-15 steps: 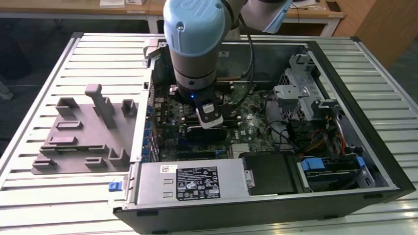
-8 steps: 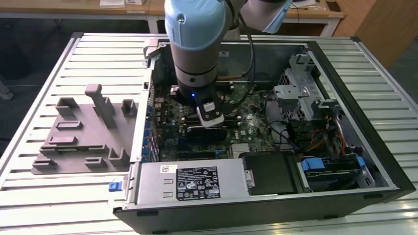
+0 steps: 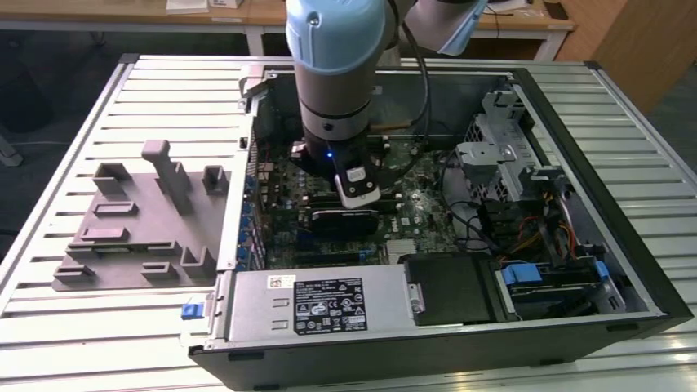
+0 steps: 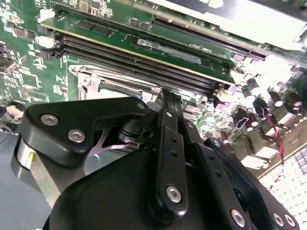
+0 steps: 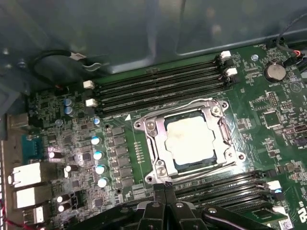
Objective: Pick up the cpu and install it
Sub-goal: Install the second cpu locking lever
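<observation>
End effector [image 5: 165,188] beside one cpu [image 5: 190,141]

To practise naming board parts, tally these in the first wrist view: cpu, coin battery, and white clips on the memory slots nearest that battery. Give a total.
cpu: 1
coin battery: 1
white clips: 4
Total: 6

Cpu seated in its socket

The cpu [image 5: 190,141], a flat square chip with a pale silver-grey top, lies level inside the metal socket frame [image 5: 154,146] on the green board, between the memory slots.
</observation>
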Available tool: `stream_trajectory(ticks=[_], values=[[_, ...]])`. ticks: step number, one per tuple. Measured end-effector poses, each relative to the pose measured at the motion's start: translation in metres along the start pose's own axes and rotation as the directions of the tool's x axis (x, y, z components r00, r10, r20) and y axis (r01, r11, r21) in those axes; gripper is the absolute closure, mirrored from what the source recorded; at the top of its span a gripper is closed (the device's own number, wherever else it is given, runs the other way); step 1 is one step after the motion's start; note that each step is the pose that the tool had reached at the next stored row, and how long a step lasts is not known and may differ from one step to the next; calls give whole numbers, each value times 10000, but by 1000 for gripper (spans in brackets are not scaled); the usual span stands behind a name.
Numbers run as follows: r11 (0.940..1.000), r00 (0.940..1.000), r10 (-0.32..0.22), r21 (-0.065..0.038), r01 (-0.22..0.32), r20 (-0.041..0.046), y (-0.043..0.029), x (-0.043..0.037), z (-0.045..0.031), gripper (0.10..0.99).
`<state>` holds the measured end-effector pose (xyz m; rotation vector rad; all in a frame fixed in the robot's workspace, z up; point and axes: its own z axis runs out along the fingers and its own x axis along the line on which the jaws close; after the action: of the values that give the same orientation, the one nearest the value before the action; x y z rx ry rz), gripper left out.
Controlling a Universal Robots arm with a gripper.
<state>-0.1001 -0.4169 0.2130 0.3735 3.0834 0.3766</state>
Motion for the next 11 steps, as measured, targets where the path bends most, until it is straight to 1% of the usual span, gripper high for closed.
stream_trajectory(ticks=[7, 9, 11], values=[[9997, 9999, 117, 217, -119, 85, 103, -8, 26, 980], [9996, 9998, 154, 255, -156, 104, 134, -8, 34, 980], [9995, 9998, 185, 266, -188, 114, 177, 0, 45, 980]])
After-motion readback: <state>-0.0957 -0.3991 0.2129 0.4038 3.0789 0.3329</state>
